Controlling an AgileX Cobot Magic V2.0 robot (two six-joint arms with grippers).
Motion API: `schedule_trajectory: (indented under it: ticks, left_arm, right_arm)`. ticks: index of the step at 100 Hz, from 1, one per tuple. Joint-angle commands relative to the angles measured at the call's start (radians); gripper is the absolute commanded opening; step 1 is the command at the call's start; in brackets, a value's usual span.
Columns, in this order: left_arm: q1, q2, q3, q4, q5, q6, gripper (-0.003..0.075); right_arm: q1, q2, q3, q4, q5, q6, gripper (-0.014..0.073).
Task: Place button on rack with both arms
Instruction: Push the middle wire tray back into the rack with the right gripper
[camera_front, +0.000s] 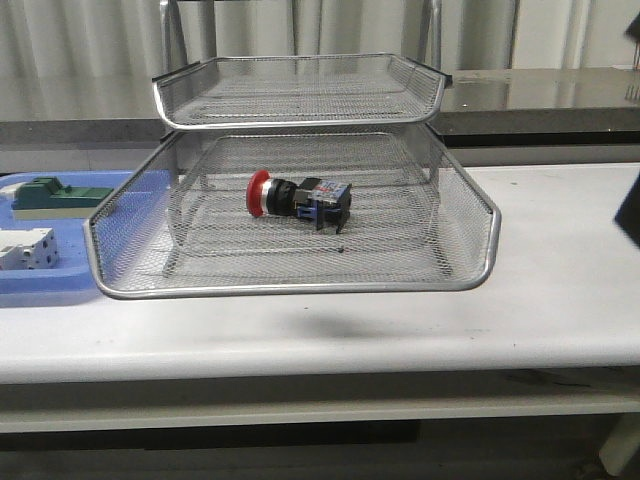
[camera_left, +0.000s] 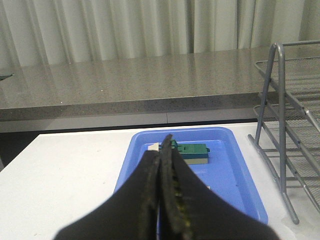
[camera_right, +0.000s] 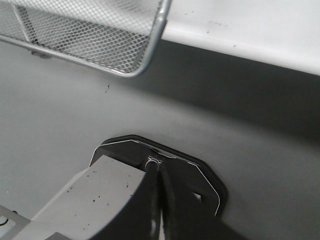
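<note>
Button: button (camera_front: 297, 197) lies on its side inside the rack's (camera_front: 470, 275) pulled-out tray.
Fingers: left gripper (camera_left: 161, 165) and right gripper (camera_right: 159, 200) clenched, empty.
Advice: push tray in evenly.

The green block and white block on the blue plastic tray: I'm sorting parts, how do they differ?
The green block lies farther back on the blue plastic tray; the white block sits nearer the front edge. The green one is longer and flatter, the white one chunkier. Both lie outside the wire-mesh rack.
</note>
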Motion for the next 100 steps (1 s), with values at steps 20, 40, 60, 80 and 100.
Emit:
schedule_trajectory:
  ticks: [20,40,60,80,100]
  left_arm:
    - [-0.001,0.003,-0.029,-0.006,-0.066,-0.009,-0.0020]
    - [-0.001,0.003,-0.029,-0.006,-0.066,-0.009,-0.0020]
    - [-0.001,0.003,-0.029,-0.006,-0.066,-0.009,-0.0020]
    - [-0.001,0.003,-0.029,-0.006,-0.066,-0.009,-0.0020]
    - [-0.001,0.003,-0.029,-0.006,-0.066,-0.009,-0.0020]
  right_arm:
    - [0.188,0.191,-0.033,0.045,-0.162,-0.015,-0.0066]
    - [0.305,0.288,-0.033,0.045,-0.268,-0.015,-0.0066]
    - [0.369,0.349,-0.036,0.045,-0.346,-0.015,-0.0066]
    - [0.373,0.365,-0.040,0.036,-0.430,-0.016,-0.0066]
    - [0.373,0.409,-0.118,-0.032,-0.439,-0.016,-0.0066]
